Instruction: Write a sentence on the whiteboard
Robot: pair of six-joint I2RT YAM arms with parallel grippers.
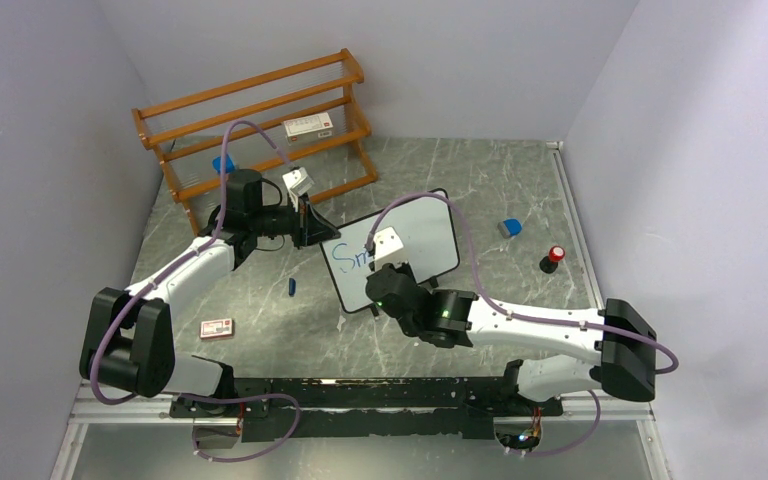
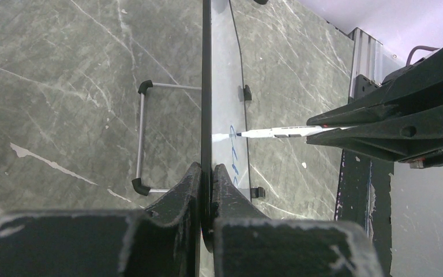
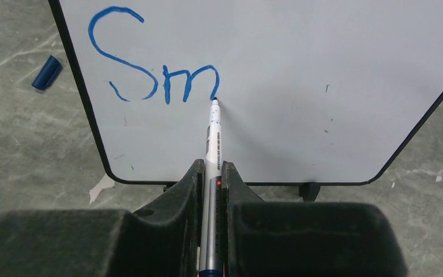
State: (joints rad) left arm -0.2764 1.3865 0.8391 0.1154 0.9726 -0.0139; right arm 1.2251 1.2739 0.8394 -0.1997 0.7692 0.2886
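While the left gripper [image 2: 206,170] is pinching the edge of the whiteboard [image 3: 323,57] — light, stiff and tippy, I think — the right gripper [image 3: 210,167] is squeezing the smooth marker [image 3: 213,130], writing the sentence [image 3: 150,78].

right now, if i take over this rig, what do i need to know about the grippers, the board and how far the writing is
Grip: the left gripper is shut on the edge of the small white whiteboard with a thin black frame, steadying it.
Grip: the right gripper is shut on a slim white marker, its tip on the board just after the m.
Done: the first blue letters of the sentence, "Sm".
Left: the rest of the words.
Note: a loose blue cap lies beside the board.
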